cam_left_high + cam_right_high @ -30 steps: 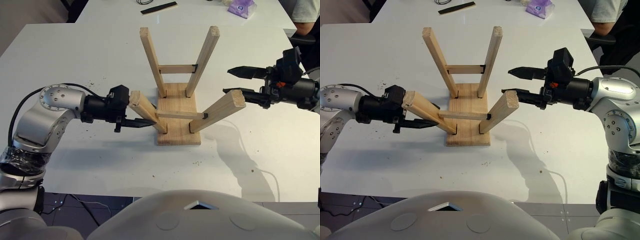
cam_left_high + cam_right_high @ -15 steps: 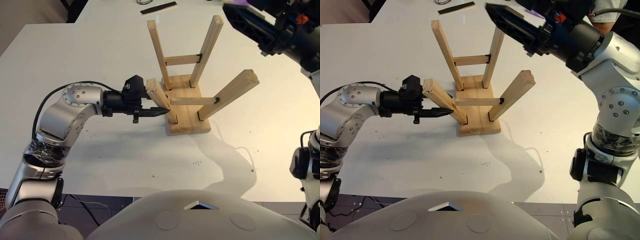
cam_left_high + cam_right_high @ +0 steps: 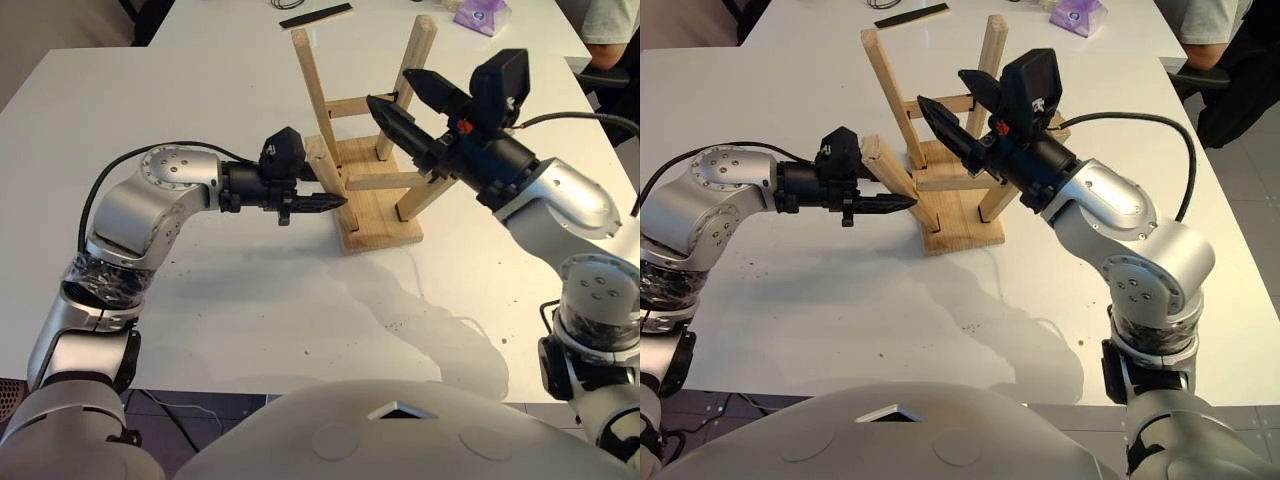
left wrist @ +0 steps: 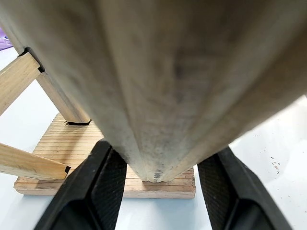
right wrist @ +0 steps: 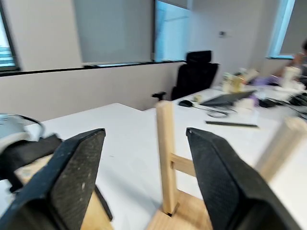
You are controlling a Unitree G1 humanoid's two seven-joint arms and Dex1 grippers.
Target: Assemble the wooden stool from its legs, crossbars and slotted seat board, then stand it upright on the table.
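On the left, the left tool (image 3: 335, 200) is clenched on the near-left leg (image 3: 902, 185) of the stool. It reaches in from the robot's left, with its fingers (image 4: 98, 189) pressed to either side of the wood. The stool sits upside down near the middle of the desk (image 3: 200, 300). Its seat board (image 3: 372, 222) lies flat on the surface and all four legs rise out of it, each splayed outward, so the held leg leans up and toward the left arm. The near crossbar (image 3: 375, 182) runs left to right between the near pair of legs, the far crossbar (image 3: 350, 103) between the far pair. Every piece looks seated, so I judge the assembly done and the turning-over yet to come.

Further right, the right tool (image 3: 388, 88) hangs released above the near crossbar, its jaws partly open and holding nothing, pointing across the stool toward the left arm. The near-right leg (image 3: 418, 200) lies below and just beside it, partly hidden under the right forearm, with its long axis slanting up and out to the robot's right. The flip likely turns on this relation: the right arm is the nearer one to this free leg, and it would need to drop and close across the leg's width to mirror the left grip before the stool can be rolled onto its feet
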